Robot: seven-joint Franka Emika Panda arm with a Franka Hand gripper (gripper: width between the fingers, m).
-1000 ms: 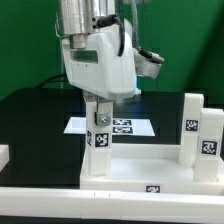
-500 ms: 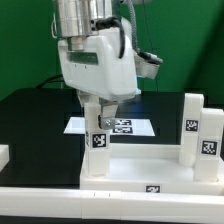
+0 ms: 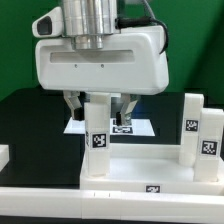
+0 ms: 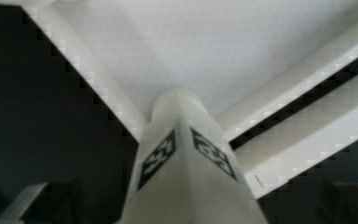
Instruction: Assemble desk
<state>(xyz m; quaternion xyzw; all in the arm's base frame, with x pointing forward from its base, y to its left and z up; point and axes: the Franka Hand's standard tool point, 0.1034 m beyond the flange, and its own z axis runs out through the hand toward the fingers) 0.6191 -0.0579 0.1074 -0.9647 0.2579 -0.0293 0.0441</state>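
The gripper (image 3: 99, 105) is standing released, its two fingers (image 3: 72, 106) spread apart on either side of the upright leg (image 3: 99, 135) without pressing on it. A second ago the same gripper was turned the other way and clenched around that leg's top; since then it has been rotating about the vertical and letting go, so its broad white body is now facing the camera. The leg is not tipping with the jaws off it, which suggests it is seated in its corner socket and this leg's step is likely finished or between turns.

The leg is pointing straight up, its long axis vertical, with a marker tag on its near face; the wrist view is looking down its length (image 4: 190, 150) toward the tabletop (image 4: 211, 50). It is rising from the tabletop's (image 3: 140, 168) corner on the exterior view's left, near the front rim. A second leg (image 3: 193, 130) is standing upright at the corner on the exterior view's right, well apart from the first. Beyond the desk, the marker board (image 3: 140, 127) is lying flat on the black table (image 3: 30, 120).
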